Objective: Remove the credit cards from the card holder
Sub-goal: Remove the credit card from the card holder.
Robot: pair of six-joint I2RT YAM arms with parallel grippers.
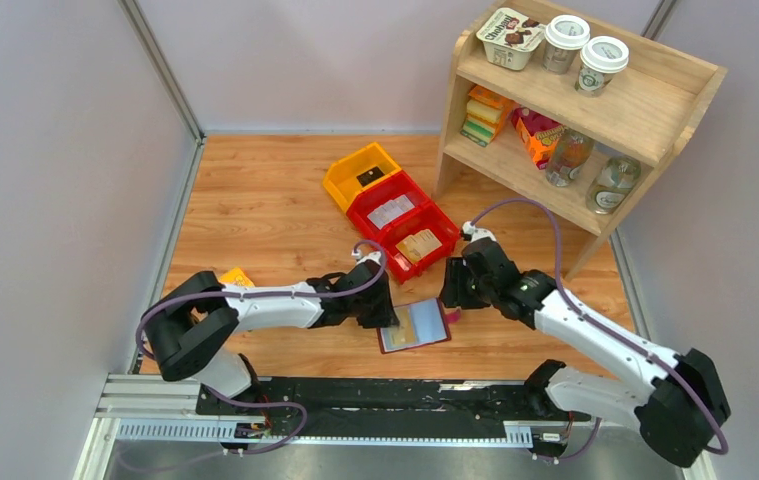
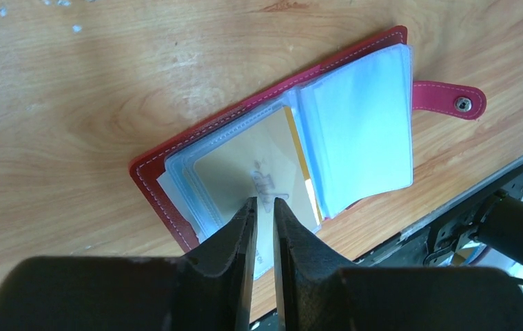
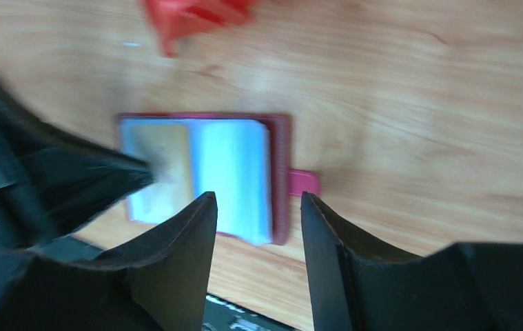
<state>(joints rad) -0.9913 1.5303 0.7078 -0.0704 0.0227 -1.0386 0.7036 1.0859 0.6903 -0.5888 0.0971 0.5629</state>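
Note:
The card holder (image 1: 413, 326) lies open on the wood floor between my two grippers, its pale blue sleeves fanned out and its snap tab (image 2: 451, 98) to one side. One tan credit card (image 2: 244, 165) shows inside a left-hand sleeve; it also shows in the right wrist view (image 3: 169, 148). My left gripper (image 2: 263, 201) has its jaws nearly together, tips down on that sleeve, with nothing seen gripped between them. My right gripper (image 3: 258, 196) is open and empty, hovering by the holder's back right corner.
A red bin (image 1: 402, 225) holding tan cards and a yellow bin (image 1: 360, 172) stand just behind the holder. A wooden shelf (image 1: 575, 110) with cups and bottles is at the back right. A small yellow box (image 1: 237, 277) lies by the left arm. A black rail (image 1: 375, 395) runs along the near edge.

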